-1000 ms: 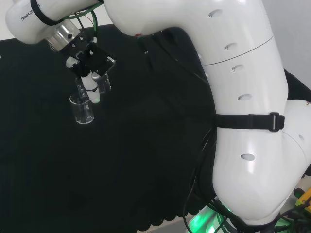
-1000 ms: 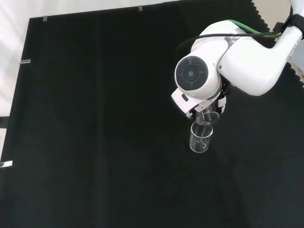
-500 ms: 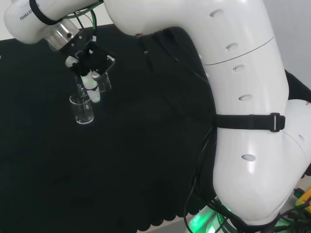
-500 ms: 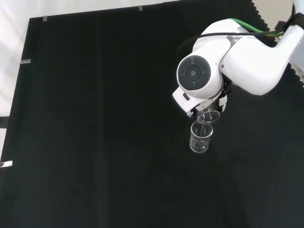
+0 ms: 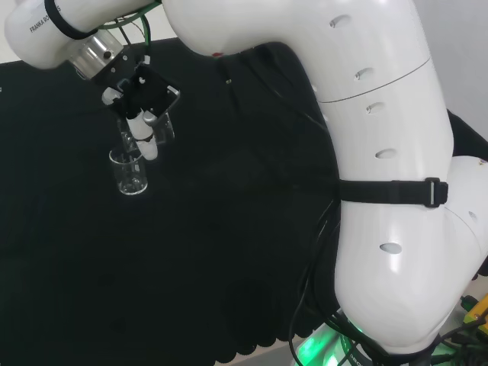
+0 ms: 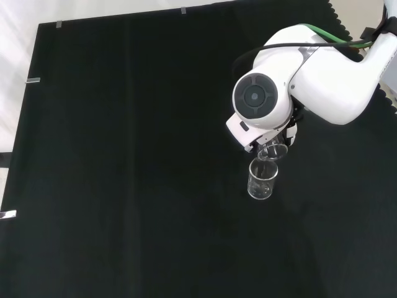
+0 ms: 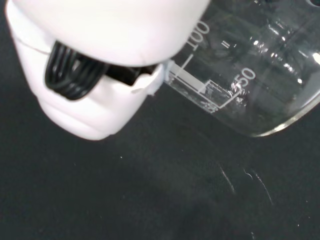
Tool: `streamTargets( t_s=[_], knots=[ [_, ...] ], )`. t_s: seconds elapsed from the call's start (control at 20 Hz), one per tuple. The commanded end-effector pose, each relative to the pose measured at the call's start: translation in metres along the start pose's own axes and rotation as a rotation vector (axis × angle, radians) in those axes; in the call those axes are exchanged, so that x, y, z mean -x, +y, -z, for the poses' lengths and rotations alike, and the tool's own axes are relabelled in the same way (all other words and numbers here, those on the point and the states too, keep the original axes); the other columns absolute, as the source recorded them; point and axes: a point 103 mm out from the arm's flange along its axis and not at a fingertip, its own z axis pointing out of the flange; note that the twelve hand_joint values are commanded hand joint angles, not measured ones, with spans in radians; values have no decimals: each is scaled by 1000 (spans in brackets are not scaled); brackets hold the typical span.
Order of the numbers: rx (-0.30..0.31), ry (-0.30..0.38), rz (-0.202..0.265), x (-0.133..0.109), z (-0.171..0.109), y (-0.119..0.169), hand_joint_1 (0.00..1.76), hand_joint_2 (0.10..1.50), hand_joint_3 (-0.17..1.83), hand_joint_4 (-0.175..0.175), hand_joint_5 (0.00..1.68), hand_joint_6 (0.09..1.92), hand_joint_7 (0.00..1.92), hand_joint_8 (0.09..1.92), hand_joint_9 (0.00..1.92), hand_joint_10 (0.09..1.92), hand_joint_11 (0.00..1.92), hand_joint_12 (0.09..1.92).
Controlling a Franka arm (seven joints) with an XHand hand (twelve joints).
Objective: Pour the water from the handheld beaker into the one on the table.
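Since a second ago my arm has drifted slightly: in the front view the big white link with the round grey cap sits a touch further right than it did, while the beaker on the cloth has stayed where it was. I see the black and white robot hand over the far left part of the black cloth-covered worktop in the head view, its fingers curled round the small clear glass beaker with white graduation marks and pointing downward. In the wrist view that handheld beaker lies tilted well over on its side, a white fingertip pressed against its wall beside the printed scale. I cannot tell from any view whether water is in it or running out. The second clear glass beaker, standing upright on the cloth, is just below and to the left of the hand in the head view. In the front view the held beaker's rim hangs directly above the standing beaker, the two nearly touching or overlapping; I cannot tell whether they make contact. The standing beaker's contents are not readable from here. The cloth around them is bare.
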Motion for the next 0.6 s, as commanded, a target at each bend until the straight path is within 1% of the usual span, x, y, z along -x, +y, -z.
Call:
streamTargets(
  t_s=[0.05, 0.3, 0.6],
  knots=[
    [-8, -10, 0, -3, 3, -2, 1330, 508, 862, -175, 1345, 596, 1412, 560, 1672, 470, 1300, 671],
    [-13, -30, -3, -8, 5, -3, 1330, 508, 862, -175, 1345, 596, 1412, 560, 1671, 472, 1300, 671],
    [-14, -33, 0, -13, 8, -3, 1329, 508, 862, -175, 1345, 597, 1412, 561, 1670, 474, 1302, 671]
  ],
)
